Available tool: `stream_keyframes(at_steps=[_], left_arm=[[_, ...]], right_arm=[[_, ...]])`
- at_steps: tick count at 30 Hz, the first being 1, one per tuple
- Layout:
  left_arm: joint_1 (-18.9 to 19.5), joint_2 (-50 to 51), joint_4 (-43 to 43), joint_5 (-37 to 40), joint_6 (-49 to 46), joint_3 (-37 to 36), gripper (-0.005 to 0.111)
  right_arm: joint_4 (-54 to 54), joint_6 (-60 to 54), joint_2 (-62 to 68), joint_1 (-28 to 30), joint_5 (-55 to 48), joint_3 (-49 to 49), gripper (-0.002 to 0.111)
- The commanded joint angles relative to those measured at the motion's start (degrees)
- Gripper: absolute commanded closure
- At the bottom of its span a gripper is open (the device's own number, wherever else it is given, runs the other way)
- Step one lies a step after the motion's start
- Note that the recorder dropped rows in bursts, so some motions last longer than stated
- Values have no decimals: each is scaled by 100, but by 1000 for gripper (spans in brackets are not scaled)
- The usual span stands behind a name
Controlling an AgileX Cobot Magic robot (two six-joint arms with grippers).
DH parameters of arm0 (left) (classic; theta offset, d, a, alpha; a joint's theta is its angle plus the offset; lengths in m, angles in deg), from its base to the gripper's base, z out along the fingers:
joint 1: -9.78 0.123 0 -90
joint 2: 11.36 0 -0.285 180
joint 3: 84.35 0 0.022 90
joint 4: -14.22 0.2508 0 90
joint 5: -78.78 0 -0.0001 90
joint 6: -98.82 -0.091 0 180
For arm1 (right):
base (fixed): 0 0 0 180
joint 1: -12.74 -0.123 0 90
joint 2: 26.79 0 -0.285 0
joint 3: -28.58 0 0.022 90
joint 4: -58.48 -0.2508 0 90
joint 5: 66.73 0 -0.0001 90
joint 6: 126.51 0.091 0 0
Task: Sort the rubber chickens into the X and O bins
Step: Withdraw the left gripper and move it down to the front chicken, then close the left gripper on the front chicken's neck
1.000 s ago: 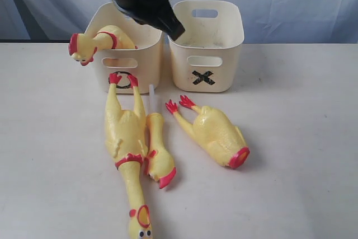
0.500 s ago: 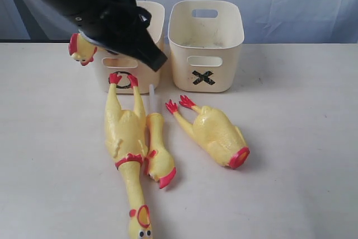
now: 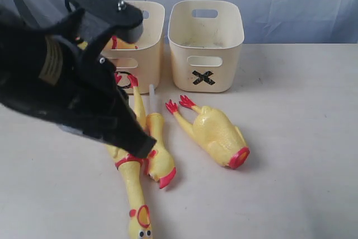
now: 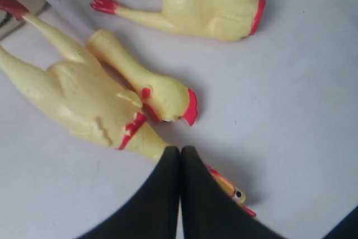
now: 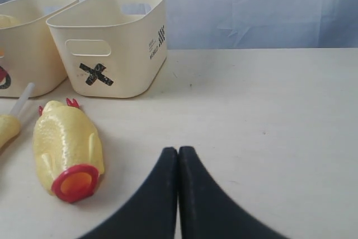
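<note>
My left gripper is shut and empty, hanging low over the long whole chicken, whose upper body the arm hides. In the left wrist view its tip sits over that chicken's neck, next to the head-and-neck piece on its white stick. The headless body lies to the right. Another chicken's red collar shows in the O bin. The X bin stands beside it. My right gripper is shut and empty, near the headless body.
The black left arm fills the left of the exterior view and hides the left part of the O bin's front. White table stretches right of the bins. A blue-grey cloth backdrop hangs behind.
The left arm swung from above the bins down and forward over the chickens on the table. It now hides the chicken that hung over the O bin's rim.
</note>
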Motion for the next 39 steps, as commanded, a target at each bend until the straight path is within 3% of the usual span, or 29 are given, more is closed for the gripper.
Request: stream_keyframes(at_steps=[1,9,16,20,26,30,39], left_arm=[[-237,-194,-76,-270,609,-611,107],[-847,-206,-76,-632,1571,-1495,107],[-933,-206,1,-522,2730,-1572,106],[-933,-206,122,-624,3373,-1572,96],[-933,-97,89,-673,3806,-1572,63],[-933,168,116,-849,4131,-1572,47],[-824,1016,939,-962,5617,-1572,45]], right_arm=[[2,-7,-31,13,32,28,108],[2,-7,-31,13,32,28,108],[2,-7,-31,13,32,28,108],[2,-7,-31,13,32,28,108],[2,-7,-31,13,32,28,108],[2,-7,-31,13,32,28,108],[2,-7,-31,13,32,28,108]])
